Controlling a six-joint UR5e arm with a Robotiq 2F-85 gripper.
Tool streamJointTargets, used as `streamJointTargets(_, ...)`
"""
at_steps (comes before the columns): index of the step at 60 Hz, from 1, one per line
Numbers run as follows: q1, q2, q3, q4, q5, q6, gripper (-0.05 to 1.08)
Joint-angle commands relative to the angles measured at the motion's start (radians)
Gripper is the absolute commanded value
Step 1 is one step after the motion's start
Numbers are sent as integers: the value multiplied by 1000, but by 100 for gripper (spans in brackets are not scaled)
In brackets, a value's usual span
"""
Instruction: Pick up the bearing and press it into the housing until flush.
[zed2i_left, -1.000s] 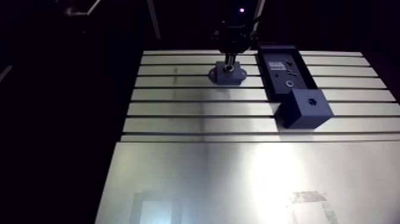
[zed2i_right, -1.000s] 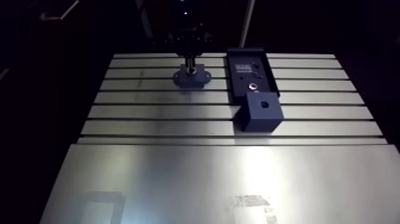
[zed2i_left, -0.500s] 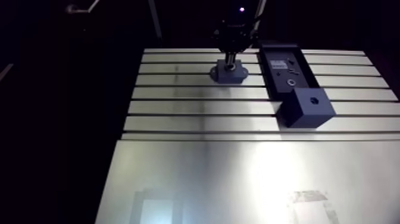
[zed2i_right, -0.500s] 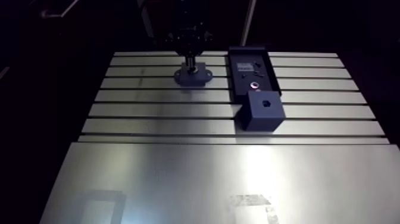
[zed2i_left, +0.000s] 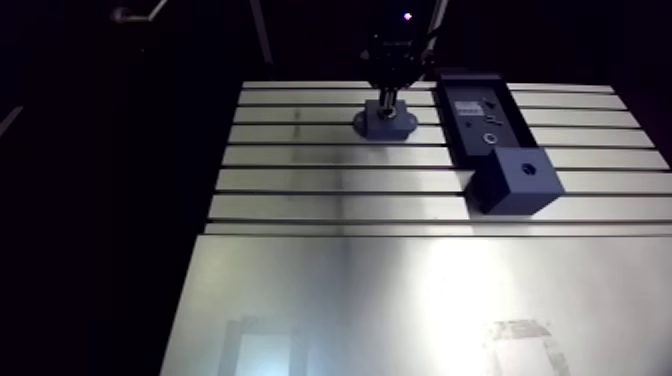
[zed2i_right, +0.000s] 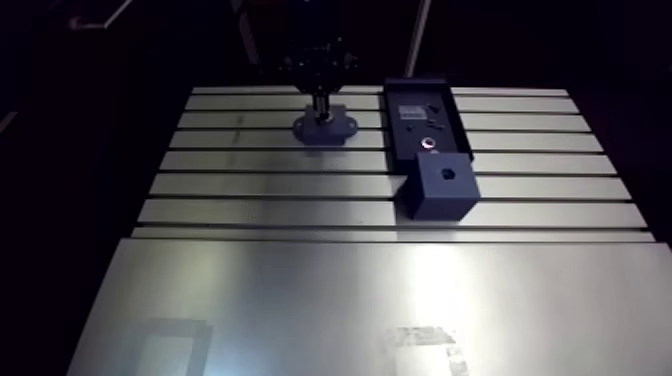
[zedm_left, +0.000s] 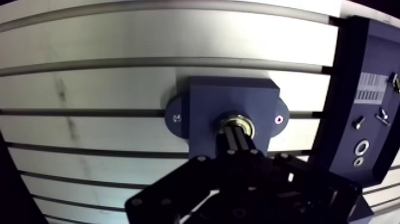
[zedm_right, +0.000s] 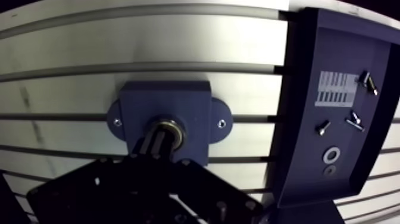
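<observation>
We read the bearing (zedm_left: 235, 125) as a small brass-toned metal ring, seated in the round bore on top of the dark blue housing (zedm_left: 208, 101). Whether it sits flush, we cannot tell. The jaws are pressed together, pinching nothing. Their tips rest right on the bearing, and its rim shows around and just ahead of them.

The housing is a square block with two rounded ears, standing on the slotted bench (zedm_left: 107, 42). Each ear has a small screw in it.

In the arm view a dark tray (zedm_right: 309, 119) lies at 3 o'clock from the housing, near it but apart. It holds a barcode-style label (zedm_right: 335, 88) we cannot read, small screws (zedm_right: 323, 126) and a washer (zedm_right: 330, 155). A dark block (zed2i_left: 520, 180) with a hole sits at 5 o'clock, against the tray's near end.
</observation>
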Motion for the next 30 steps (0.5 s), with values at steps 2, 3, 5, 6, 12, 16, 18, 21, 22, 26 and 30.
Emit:
streamJointTargets(2, 1, 1, 0, -1, -3, -2, 108)
streamJointTargets(3, 1, 1, 0, -1, -4, -2, 108)
streamJointTargets(5, 1, 1, 0, -1, -4, -2, 108)
streamJointTargets(6, 1, 1, 0, 0, -4, -2, 108)
streamJointTargets(12, 1, 1, 2, -1, -3, -2, 108)
streamJointTargets(16, 0, 1, 0, -1, -3, -2, 108)
streamJointTargets(18, 0, 1, 0, -1, -2, -2, 108)
streamJointTargets(21, 0, 1, 0, -1, -3, -2, 108)
streamJointTargets(22, 0, 1, 0, -1, -3, -2, 108)
streamJointTargets(26, 0, 1, 2, -1, -3, -3, 108)
streamJointTargets(30, 0, 1, 2, -1, -2, -3, 108)
